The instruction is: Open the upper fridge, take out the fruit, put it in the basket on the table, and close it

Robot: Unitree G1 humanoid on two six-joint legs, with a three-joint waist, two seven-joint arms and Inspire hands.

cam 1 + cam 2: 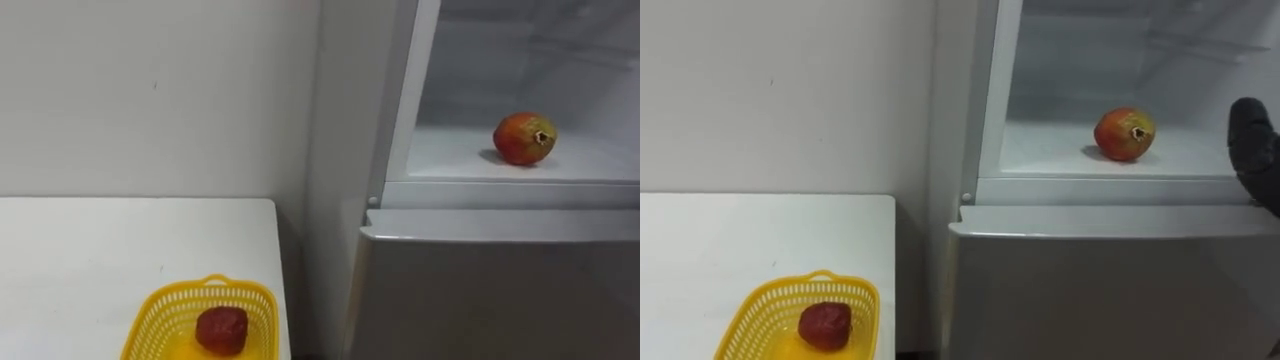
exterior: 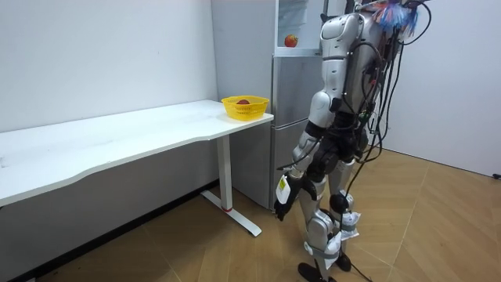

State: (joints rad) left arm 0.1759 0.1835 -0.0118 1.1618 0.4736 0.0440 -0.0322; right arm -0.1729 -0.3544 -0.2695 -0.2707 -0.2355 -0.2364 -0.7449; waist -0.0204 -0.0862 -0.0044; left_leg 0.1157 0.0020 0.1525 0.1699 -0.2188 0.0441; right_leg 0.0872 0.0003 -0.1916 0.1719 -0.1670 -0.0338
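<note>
A red-and-orange round fruit point(image 1: 524, 138) lies on the white shelf point(image 1: 600, 162) of the open upper fridge compartment, a little back from its front lip. A dark part of my right hand point(image 1: 1255, 150) shows at the right edge of the right eye view, level with the shelf and to the right of the fruit point(image 1: 1124, 134), not touching it. My left hand point(image 2: 286, 196) hangs low beside my thigh in the room view, fingers relaxed and holding nothing. I stand upright facing the fridge.
A yellow plastic basket point(image 1: 160, 300) with a dark red fruit point(image 1: 221, 329) in it stands at the near right corner of the white table point(image 1: 100, 250), left of the fridge. The shut lower fridge door point(image 1: 500, 290) is below the shelf. A white wall rises behind the table.
</note>
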